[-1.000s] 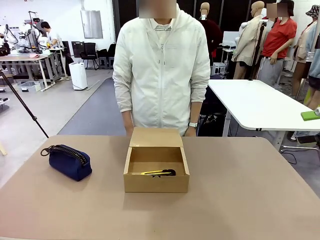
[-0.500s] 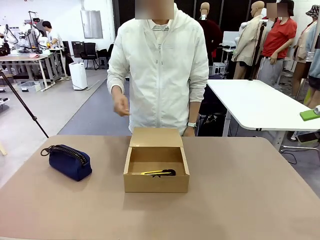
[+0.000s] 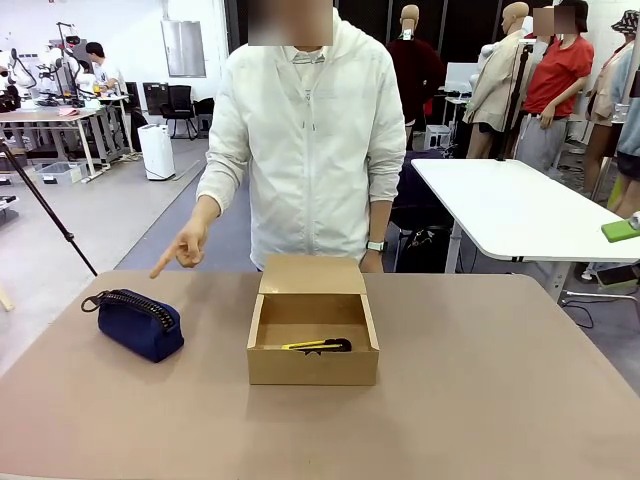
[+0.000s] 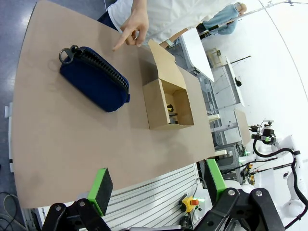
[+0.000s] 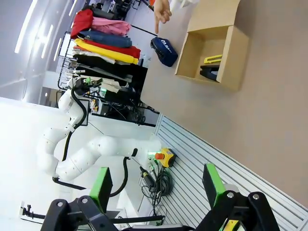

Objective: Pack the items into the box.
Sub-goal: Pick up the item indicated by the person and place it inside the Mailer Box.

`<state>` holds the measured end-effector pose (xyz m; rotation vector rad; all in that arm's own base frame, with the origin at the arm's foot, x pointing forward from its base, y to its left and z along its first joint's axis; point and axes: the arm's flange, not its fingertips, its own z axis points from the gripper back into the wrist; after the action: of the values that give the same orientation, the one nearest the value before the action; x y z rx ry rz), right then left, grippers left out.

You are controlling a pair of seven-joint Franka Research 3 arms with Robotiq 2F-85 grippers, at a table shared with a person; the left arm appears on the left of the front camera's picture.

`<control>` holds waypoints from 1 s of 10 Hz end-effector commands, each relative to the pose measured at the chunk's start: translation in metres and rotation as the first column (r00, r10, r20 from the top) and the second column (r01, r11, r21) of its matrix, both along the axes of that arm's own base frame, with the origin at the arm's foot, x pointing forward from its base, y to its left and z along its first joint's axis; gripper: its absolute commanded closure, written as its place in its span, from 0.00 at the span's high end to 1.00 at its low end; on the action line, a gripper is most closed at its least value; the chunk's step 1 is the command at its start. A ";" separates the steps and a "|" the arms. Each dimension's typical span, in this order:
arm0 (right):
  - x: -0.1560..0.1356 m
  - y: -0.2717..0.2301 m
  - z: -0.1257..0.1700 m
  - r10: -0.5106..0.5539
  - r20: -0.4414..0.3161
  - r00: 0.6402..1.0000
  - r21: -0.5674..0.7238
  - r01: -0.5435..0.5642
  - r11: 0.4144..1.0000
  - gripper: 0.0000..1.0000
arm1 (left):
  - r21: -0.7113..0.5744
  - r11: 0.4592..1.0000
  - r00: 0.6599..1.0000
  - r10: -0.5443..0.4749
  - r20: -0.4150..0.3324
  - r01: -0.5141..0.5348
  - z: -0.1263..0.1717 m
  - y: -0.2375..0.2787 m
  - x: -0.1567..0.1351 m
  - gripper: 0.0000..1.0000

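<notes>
The navy-blue pouch (image 3: 138, 322) (image 4: 96, 79) (image 5: 164, 52) lies on the table left of the box. A person's hand (image 3: 185, 248) (image 4: 132, 30) (image 5: 162, 12) points a finger down at it from the far side. The brown cardboard box (image 3: 313, 368) (image 4: 155, 107) (image 5: 234, 57) sits mid-table, its flap lid tilted back. Inside it lie the yellow-and-black utility knife (image 3: 310, 346) (image 5: 212, 59) and a black stapler (image 5: 209, 73). My left gripper (image 4: 158, 185) hangs open off the table's near edge, far from the pouch. My right gripper (image 5: 156, 186) is open too, well short of the box.
The tan table (image 3: 500, 400) has bare surface right of the box and along its near edge. Behind the person stand a white table (image 3: 510, 205) and, at left, a tripod leg (image 3: 45, 205).
The person's hand has come up from the table edge and stretched out to point at the pouch. The box, the pouch and the items inside have not moved.
</notes>
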<state>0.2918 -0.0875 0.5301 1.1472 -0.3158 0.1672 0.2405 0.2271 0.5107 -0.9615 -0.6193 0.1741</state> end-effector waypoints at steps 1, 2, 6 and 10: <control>-0.002 -0.002 -0.001 0.018 0.010 1.000 -0.010 -0.018 1.000 1.00 | -0.007 1.000 1.000 -0.008 0.026 0.008 0.000 0.000 0.000 1.00; -0.002 -0.002 -0.001 0.018 0.010 1.000 -0.010 -0.018 1.000 1.00 | -0.007 1.000 1.000 -0.008 0.026 0.008 0.000 0.000 0.000 1.00; -0.002 -0.002 -0.001 0.018 0.010 1.000 -0.010 -0.018 1.000 1.00 | -0.007 1.000 1.000 -0.008 0.026 0.008 0.000 0.000 0.000 1.00; -0.002 -0.002 -0.001 0.018 0.010 1.000 -0.010 -0.018 1.000 1.00 | 0.378 0.767 0.855 -0.475 -0.210 0.519 0.072 -0.097 0.114 1.00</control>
<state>0.2919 -0.0874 0.5296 1.1476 -0.3149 0.1684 0.3126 0.1423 0.5566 -0.8021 -0.3998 -0.1280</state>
